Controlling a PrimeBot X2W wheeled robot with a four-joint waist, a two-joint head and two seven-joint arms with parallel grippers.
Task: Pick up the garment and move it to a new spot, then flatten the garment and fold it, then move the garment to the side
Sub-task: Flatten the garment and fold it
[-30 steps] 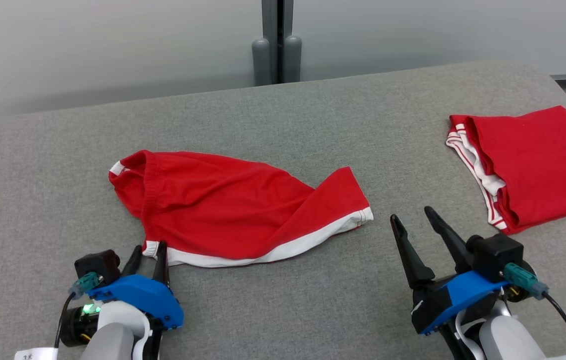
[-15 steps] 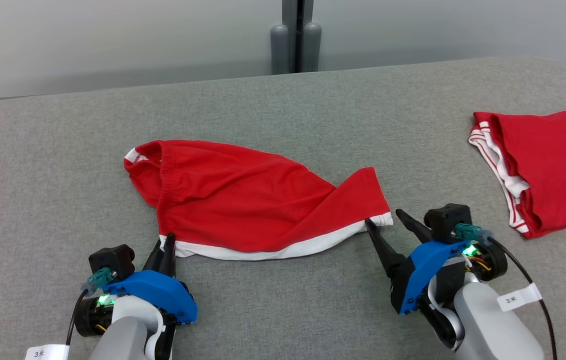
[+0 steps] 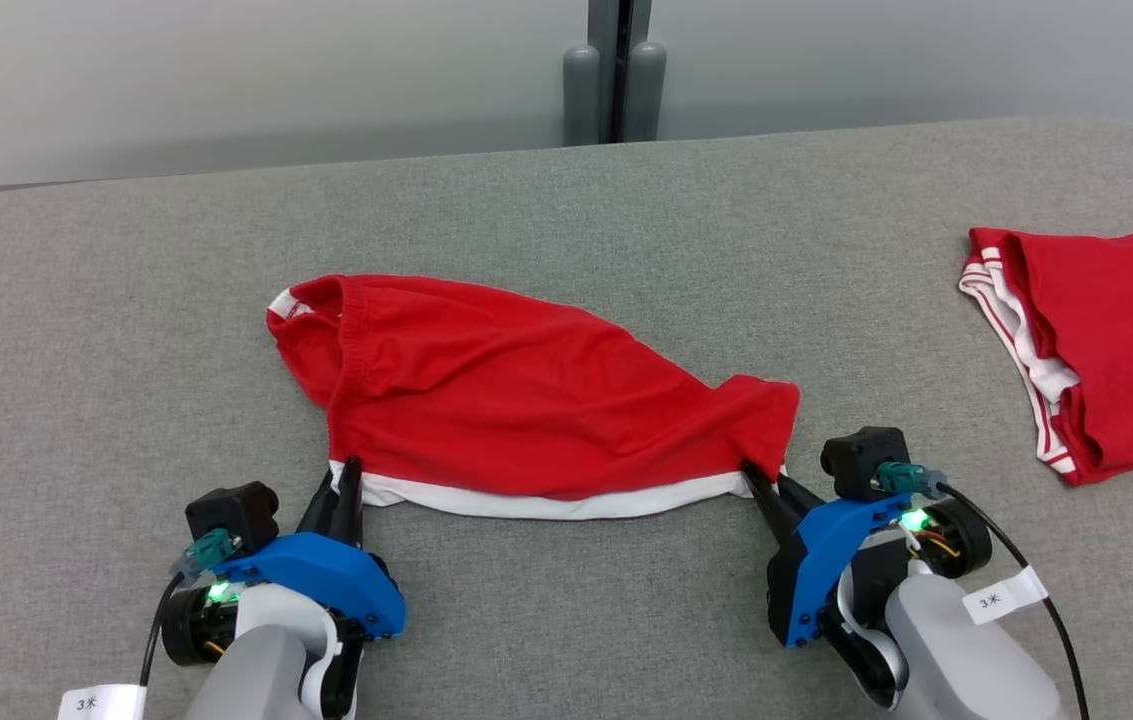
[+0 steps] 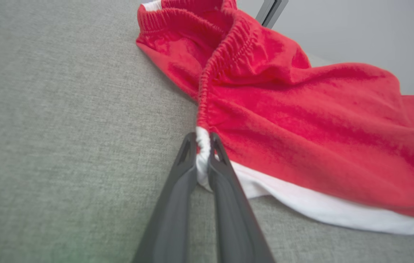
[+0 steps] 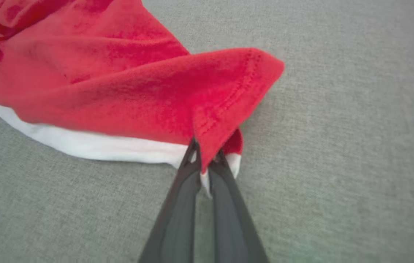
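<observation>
Two pinches in place. On the left gripper (image 4: 202,137), jaws clenched almost flat on a bunched nub of white trim (image 4: 302,206) at the near-left corner of the red shorts (image 3: 526,410), just below the elastic waistband (image 4: 221,54). On the right gripper (image 5: 205,148), jaws likewise squeezed tight, nipping the near-right hem corner, red fold and white edge together.

Freshly changed: a second ago, wide-spread right jaws well short of the cloth. Half a second ago, brought up to that corner but not yet closed. Now clamped on it, with the corner drawn up into a peak. Left pinch already made half a second back and unchanged. Also shifted a little: the head viewpoint, so no reading of that slide as movement of the cloth.

Judged meaning for the task: both near corners secured, trim stretched as a line between the two grippers, so ready to lift and carry to a new spot. Flattening, folding and setting aside yet to come. Worth watching: thin bites at the very edge, liable to slip under hanging cloth.

Outward: shorts lying crumpled mid-way across the grey cloth-covered bench (image 3: 126,350), waistband end toward the far left. Well apart at the right edge, a folded red garment (image 3: 1126,330) with white stripes. By way of containers, just the bench itself, bearing both pieces
</observation>
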